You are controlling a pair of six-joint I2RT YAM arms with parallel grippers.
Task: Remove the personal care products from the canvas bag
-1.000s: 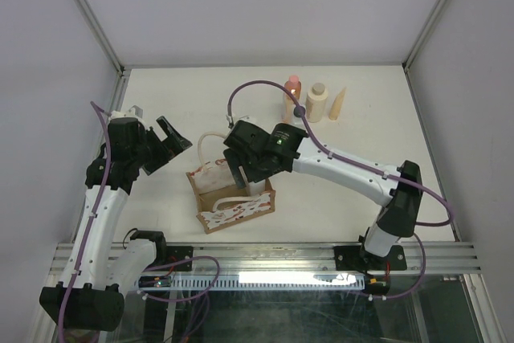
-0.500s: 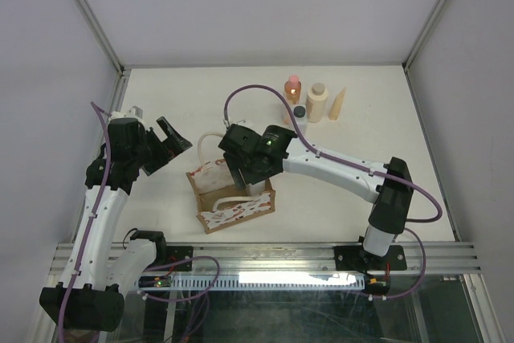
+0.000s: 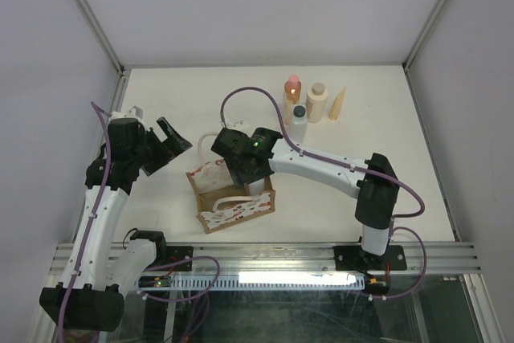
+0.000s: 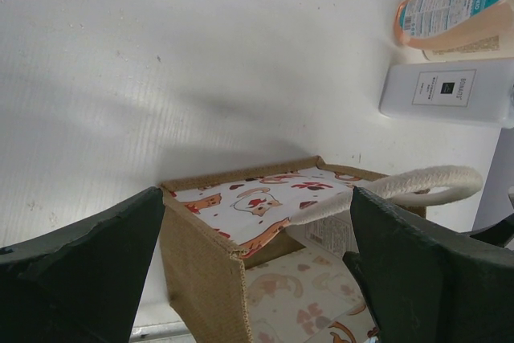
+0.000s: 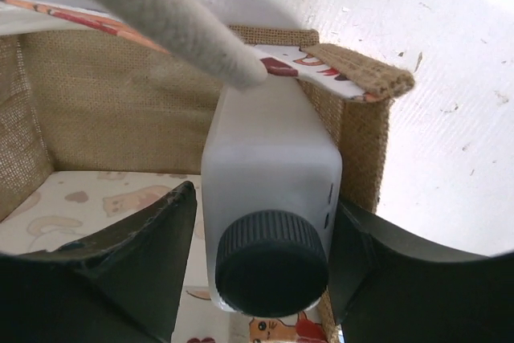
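Closest to the arm bases, low and centre in the overhead view, we see the canvas bag (image 3: 233, 213) sitting upright on the white bench (image 3: 418, 142), its mouth open to the ceiling. Down inside it, the right fingers (image 5: 128, 263) flank a white bottle (image 5: 269, 166), one on each side and close against it. Whether they actually press it we cannot tell. That bottle is tucked into the bag's corner against the burlap wall (image 5: 120, 110). Its dark cap (image 5: 273, 267) points up at the wrist lens, and its long axis runs almost straight away from the lens, down into the bag. A cream rope handle (image 5: 161, 22) crosses above it, at the upper left of that frame.

At middle left overhead, the left fingers (image 4: 80, 271) hang beside the bag, spread wide with nothing between them.

Farther back, at upper centre overhead, three bottles stand on the bench clear of the bag, caps up and long axes vertical. A second white bottle (image 3: 298, 124) is nearest. The orange bottle (image 3: 292, 95) and beige bottle (image 3: 316, 104) stand side by side behind it, and a beige cone (image 3: 336, 104) stands just beside the beige one. Beyond them the bench ends at pale grey walls (image 3: 265, 6) framed by aluminium posts (image 3: 88, 14).
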